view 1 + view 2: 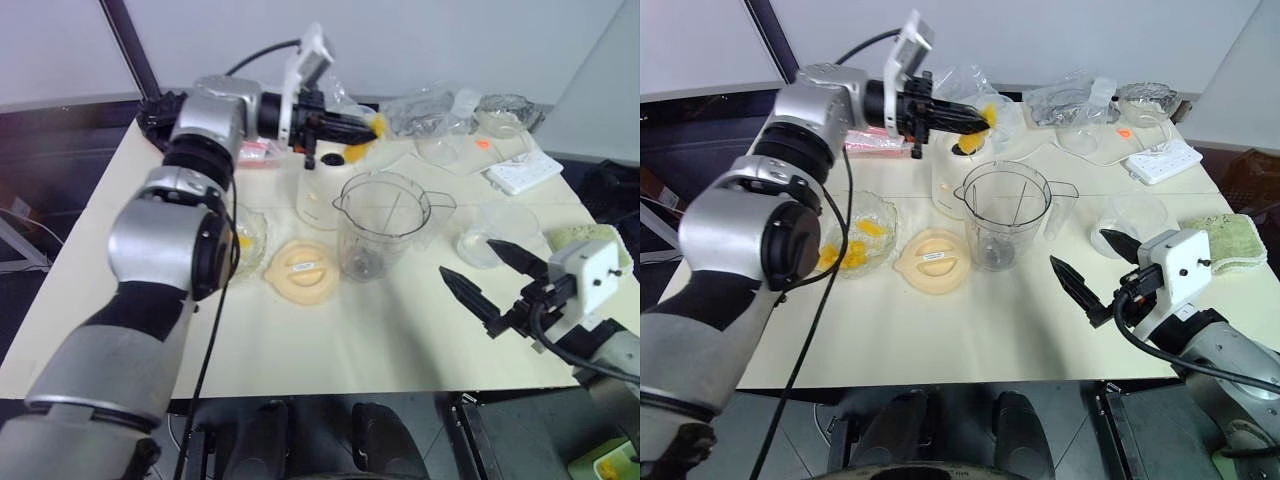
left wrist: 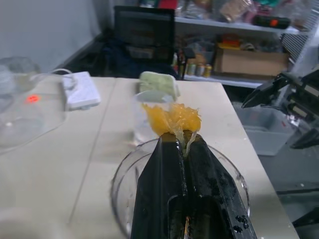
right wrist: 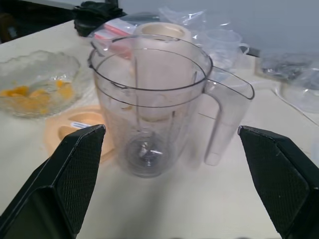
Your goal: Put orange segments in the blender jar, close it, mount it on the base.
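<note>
My left gripper (image 1: 978, 118) is shut on one orange segment (image 2: 172, 119), held in the air above the base (image 1: 320, 198) and just behind the blender jar (image 1: 385, 225). The jar stands upright and open in the middle of the table, and its rim (image 2: 122, 174) shows under the left fingers. More orange segments (image 1: 855, 247) lie in the scalloped glass bowl (image 3: 35, 82) left of the jar. My right gripper (image 1: 466, 257) is open and empty, held well above the table at the right and pointing at the jar.
The peach lid (image 1: 303, 270) lies flat beside the jar. A small clear dish (image 1: 500, 225), a green cloth (image 1: 1225, 240) and a white power strip (image 1: 525, 172) lie to the right. Plastic bags (image 1: 430, 108) and a glass bowl (image 1: 505, 110) crowd the back edge.
</note>
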